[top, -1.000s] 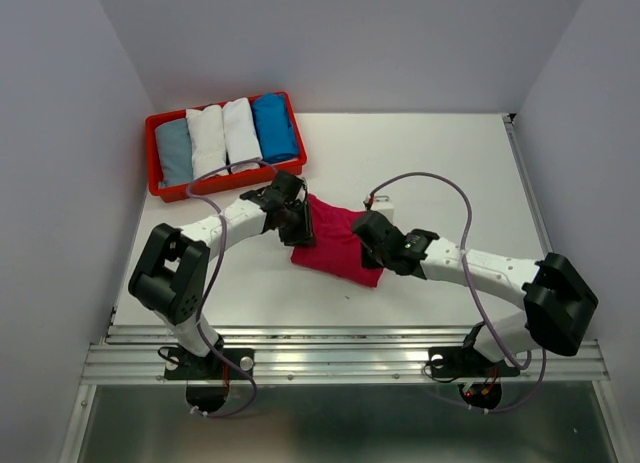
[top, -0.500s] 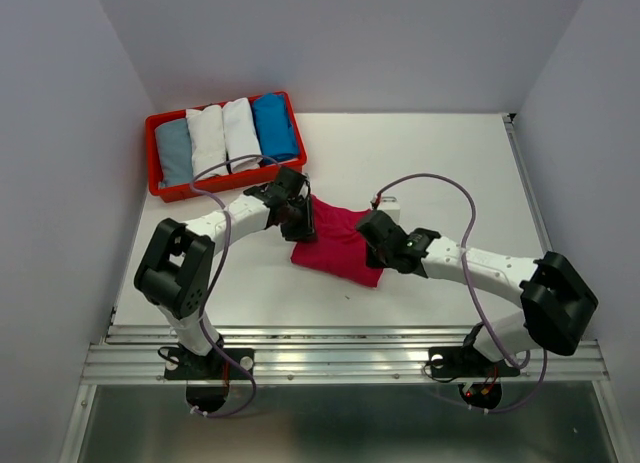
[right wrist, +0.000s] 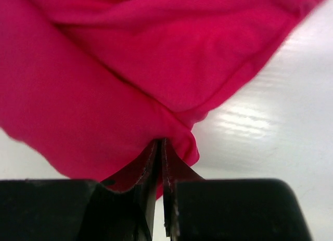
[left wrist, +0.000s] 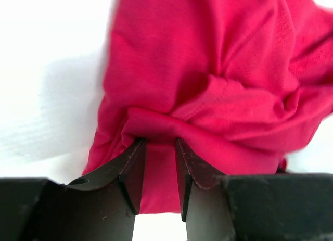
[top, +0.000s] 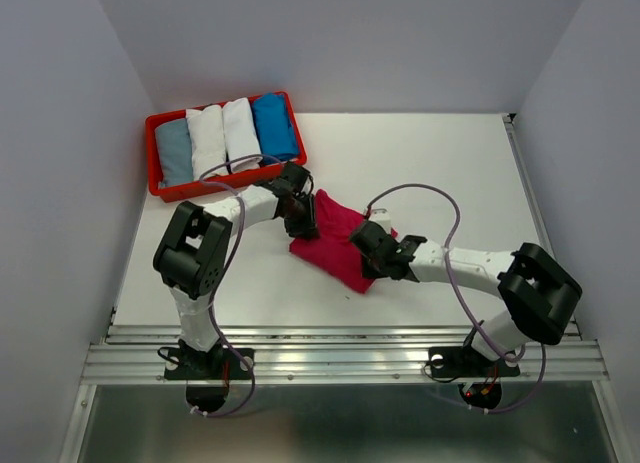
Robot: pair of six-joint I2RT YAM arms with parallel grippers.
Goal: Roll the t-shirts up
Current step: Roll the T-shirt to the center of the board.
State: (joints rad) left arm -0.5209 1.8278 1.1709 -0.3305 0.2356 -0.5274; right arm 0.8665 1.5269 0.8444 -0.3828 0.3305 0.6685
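The magenta-pink t-shirt lies bunched in the middle of the white table. My left gripper is at its far-left edge, jaws part open over the pink cloth, which shows in the narrow gap between my fingertips. My right gripper is at the shirt's near-right edge, jaws almost together, pinching a thin hem of the pink cloth at its tips. Rolled shirts sit in the red tray: grey-blue, two white, bright blue.
The red plastic tray stands at the far left, just behind my left arm. Grey walls close in the table on the left, back and right. A metal rail runs along the near edge. Purple cables loop over both arms.
My right gripper has moved down and slightly nearer with the shirt's near-right edge. My left arm has shifted slightly farther and right, still on the far-left edge.
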